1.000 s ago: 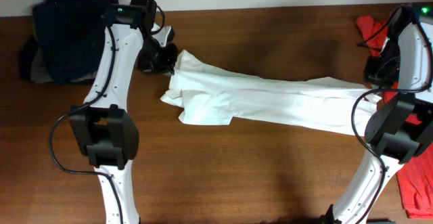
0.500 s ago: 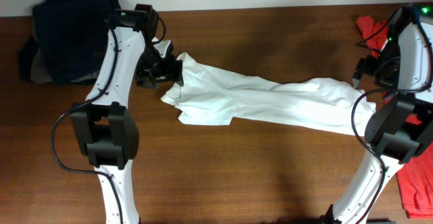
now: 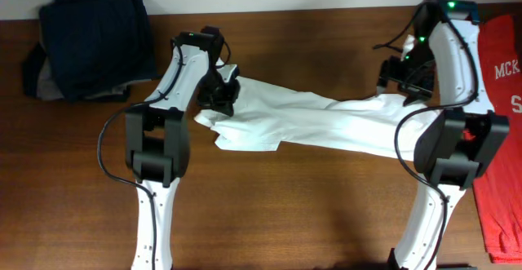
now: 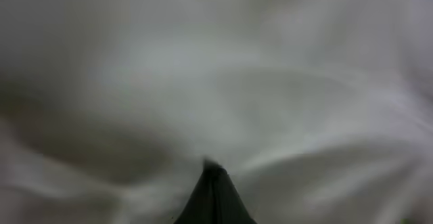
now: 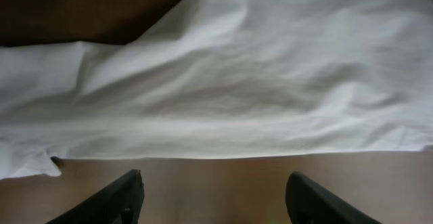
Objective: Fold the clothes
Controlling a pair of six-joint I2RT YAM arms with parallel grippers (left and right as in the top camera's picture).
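My left gripper [image 3: 222,95] sits on the left end of the white T-shirt [image 3: 326,123], toward the far edge of the table [image 3: 285,213] and left of its middle. In the left wrist view its fingers [image 4: 213,190] meet in a single dark tip with white cloth [image 4: 270,82] creased around it, so I record it as closed and pinching the shirt, though that view is badly blurred. The shirt lies as a long, rumpled band across the far half of the tabletop, running from that pinch to my right arm near the right edge, with a folded flap hanging toward the near side at its left end. My right gripper [image 3: 397,77] is over the shirt's right end. In the right wrist view its two fingers [image 5: 125,197] stand wide apart over bare wood, holding nothing, with the shirt's hem [image 5: 237,82] just beyond them. Dark navy garments [image 3: 94,42] are piled at the far left corner. A red T-shirt with white lettering [image 3: 497,139] lies along the right edge.
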